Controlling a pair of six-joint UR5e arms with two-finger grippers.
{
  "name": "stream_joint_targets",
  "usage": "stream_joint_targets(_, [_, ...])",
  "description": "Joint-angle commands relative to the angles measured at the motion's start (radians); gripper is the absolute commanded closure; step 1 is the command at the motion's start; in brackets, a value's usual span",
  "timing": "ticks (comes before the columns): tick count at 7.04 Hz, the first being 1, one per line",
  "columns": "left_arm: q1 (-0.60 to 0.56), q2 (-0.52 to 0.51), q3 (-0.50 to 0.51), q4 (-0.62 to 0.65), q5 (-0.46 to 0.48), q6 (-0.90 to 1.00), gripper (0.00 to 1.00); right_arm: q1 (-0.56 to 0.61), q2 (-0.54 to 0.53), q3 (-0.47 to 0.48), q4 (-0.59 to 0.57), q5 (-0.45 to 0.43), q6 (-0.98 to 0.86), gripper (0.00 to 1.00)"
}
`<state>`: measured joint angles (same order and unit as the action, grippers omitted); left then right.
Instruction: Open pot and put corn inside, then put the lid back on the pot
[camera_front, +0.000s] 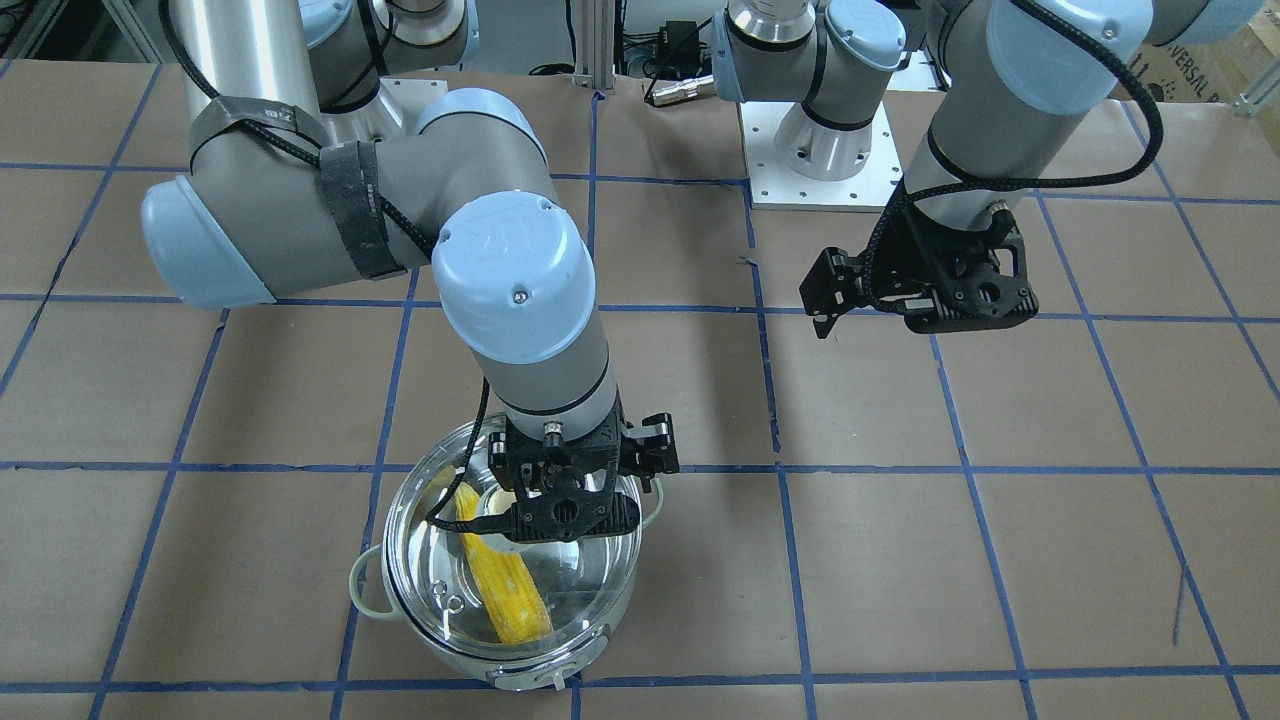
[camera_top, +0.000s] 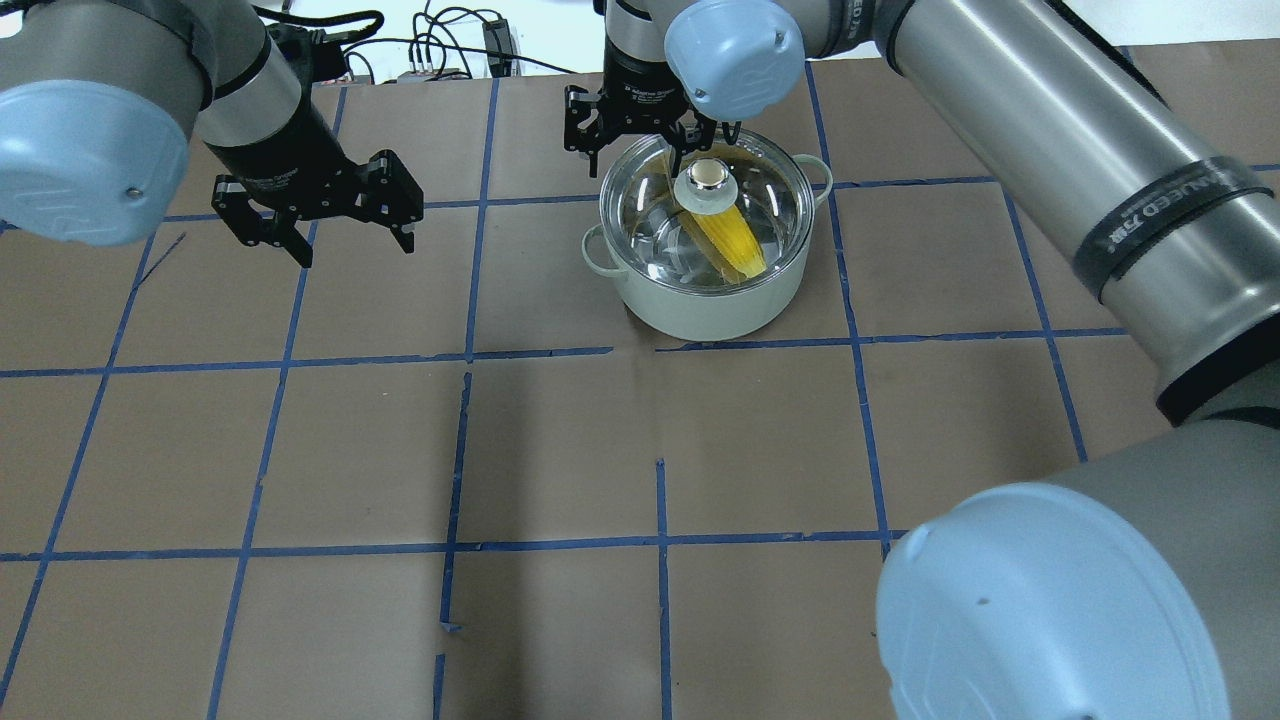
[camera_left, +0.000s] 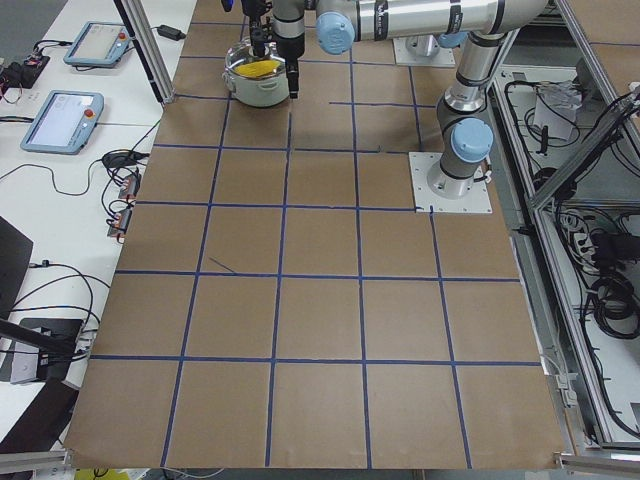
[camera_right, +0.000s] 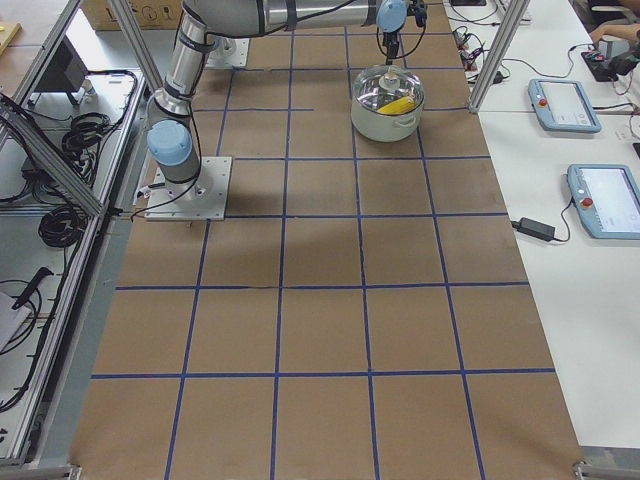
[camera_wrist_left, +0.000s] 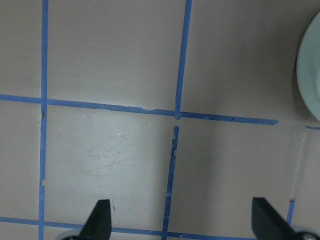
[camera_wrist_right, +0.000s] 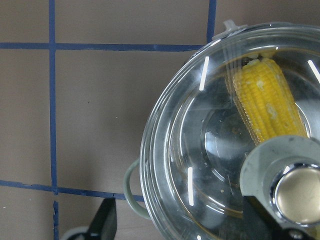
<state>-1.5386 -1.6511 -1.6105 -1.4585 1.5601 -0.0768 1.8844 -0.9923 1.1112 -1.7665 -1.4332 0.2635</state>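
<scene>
1. We see the right gripper (camera_wrist_right: 180, 222) hanging over the pot (camera_top: 700, 310) with its jaws spread and nothing between them.
2. What we judge the coming move turns on: the lid's knob (camera_top: 708, 176) is not centred in those jaws. In the right wrist view it sits off to one side, just beside one fingertip (camera_wrist_right: 102, 220) opposite. We cannot tell whether the nearer finger touches the knob's pale disc.
3. The glass lid (camera_top: 770, 205) appears seated on the pot's rim, and the corn cob (camera_top: 735, 240) lies inside under it. Its long axis runs diagonally across the pot and passes beneath the knob.
4. The right arm is by far the nearer. The left gripper (camera_top: 352, 245) is also open and empty, well apart over the bare table (camera_top: 560, 450).
5. We count one pot, one lid, one corn cob and two grippers.
6. We judge the task not yet nearly done, and a straight rise now would leave the lid behind.
</scene>
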Motion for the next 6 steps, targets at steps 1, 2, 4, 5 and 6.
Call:
stream_joint_targets(1, [0.000, -0.007, 0.001, 0.001, 0.000, 0.000, 0.00, 0.010, 0.007, -0.002, -0.005, 0.035, 0.025, 0.11])
stream_joint_targets(2, [0.002, -0.015, 0.010, 0.004, 0.000, 0.000, 0.00, 0.013, 0.021, -0.014, -0.004, 0.039, 0.036, 0.11])
stream_joint_targets(4, [0.002, -0.013, 0.007, 0.006, 0.000, 0.000, 0.00, 0.024, 0.043, -0.021, -0.007, 0.039, 0.037, 0.12])
stream_joint_targets(5, [0.002, -0.013, 0.009, 0.004, 0.000, 0.000, 0.00, 0.019, 0.044, -0.028, -0.004, 0.036, 0.036, 0.12])
stream_joint_targets(6, [0.002, -0.013, 0.009, 0.006, 0.000, 0.000, 0.00, 0.015, 0.044, -0.030, -0.004, 0.022, 0.030, 0.12])
